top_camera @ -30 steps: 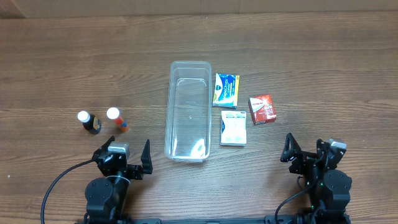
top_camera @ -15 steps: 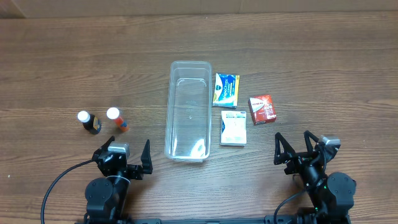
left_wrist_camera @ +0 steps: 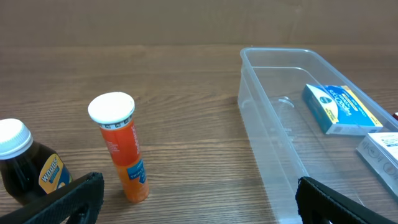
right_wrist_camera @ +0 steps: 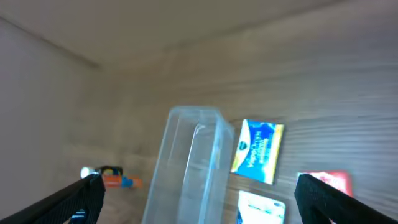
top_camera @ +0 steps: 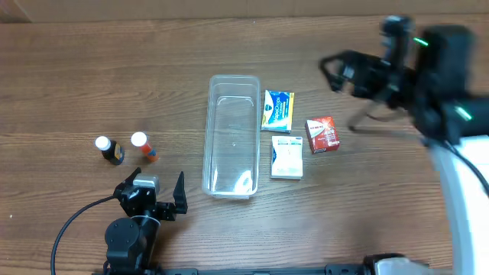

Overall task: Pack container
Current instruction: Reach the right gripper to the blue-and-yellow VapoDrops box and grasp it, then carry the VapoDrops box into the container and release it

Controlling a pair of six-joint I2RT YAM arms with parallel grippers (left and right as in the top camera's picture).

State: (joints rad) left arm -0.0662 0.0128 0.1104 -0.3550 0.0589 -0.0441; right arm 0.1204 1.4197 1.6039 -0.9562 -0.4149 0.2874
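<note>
Zero packed: three boxes [top_camera: 286, 156] and two bottles [top_camera: 143, 147] sit on the surface [top_camera: 92, 69] outside the empty container [top_camera: 231, 134]; my left pincer [top_camera: 159, 182] and right pincer [top_camera: 334, 71] gape empty.

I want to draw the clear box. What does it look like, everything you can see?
The container is a long, narrow bin of clear plastic with rounded corners and a rim. It is empty and has no lid. It stands open side up on the wooden table, long way pointing away from the robot. A blue box and a white box lie close along its right side.
</note>
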